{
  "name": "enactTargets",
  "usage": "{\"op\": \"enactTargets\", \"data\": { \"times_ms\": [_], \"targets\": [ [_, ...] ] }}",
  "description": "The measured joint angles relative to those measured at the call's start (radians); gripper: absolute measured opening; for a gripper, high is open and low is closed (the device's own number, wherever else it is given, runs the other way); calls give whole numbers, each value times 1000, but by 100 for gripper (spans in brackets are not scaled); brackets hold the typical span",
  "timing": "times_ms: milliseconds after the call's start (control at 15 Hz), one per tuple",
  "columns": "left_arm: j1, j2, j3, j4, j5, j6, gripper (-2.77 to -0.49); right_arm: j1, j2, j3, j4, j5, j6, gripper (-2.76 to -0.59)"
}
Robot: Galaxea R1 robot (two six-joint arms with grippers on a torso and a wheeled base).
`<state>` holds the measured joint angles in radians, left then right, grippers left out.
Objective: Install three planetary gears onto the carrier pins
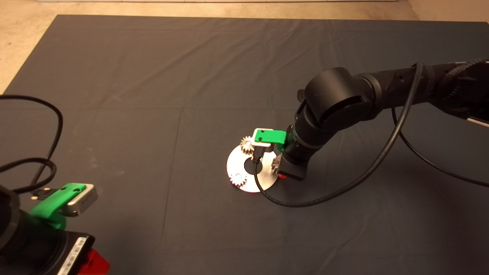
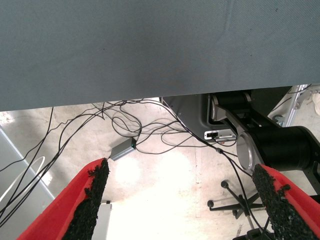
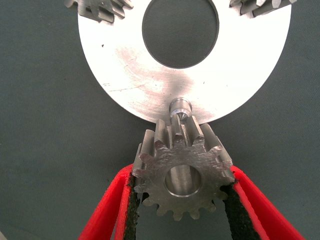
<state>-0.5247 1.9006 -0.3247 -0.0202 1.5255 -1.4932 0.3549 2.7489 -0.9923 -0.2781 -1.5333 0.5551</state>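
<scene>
With two small silvery toothed gears [image 1: 247,145] already on the flat pale metal disc [image 3: 150,85], the right gripper [image 3: 182,200], jaws clamped on the third gear [image 3: 182,172] beside the last bare upright stud [image 3: 179,107], needed its bore centred over that stud before lowering, while the left gripper [image 2: 185,200] waited open off the desk's edge.

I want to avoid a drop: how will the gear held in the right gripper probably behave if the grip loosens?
The held gear looks like solid metal, so probably rigid and heavy for its size. Only tooth tips meet the right gripper's pads, so it may slip or pivot. Being round, it could roll off the disc.
</scene>
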Motion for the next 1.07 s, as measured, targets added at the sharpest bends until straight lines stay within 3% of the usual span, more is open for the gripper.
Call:
{"op": "enactTargets", "data": {
  "times_ms": [1067],
  "targets": [
    [0,-13,0,-2,0,0,-122,-31,10,-10,-10,-1,-1,-231]
  ]
}}
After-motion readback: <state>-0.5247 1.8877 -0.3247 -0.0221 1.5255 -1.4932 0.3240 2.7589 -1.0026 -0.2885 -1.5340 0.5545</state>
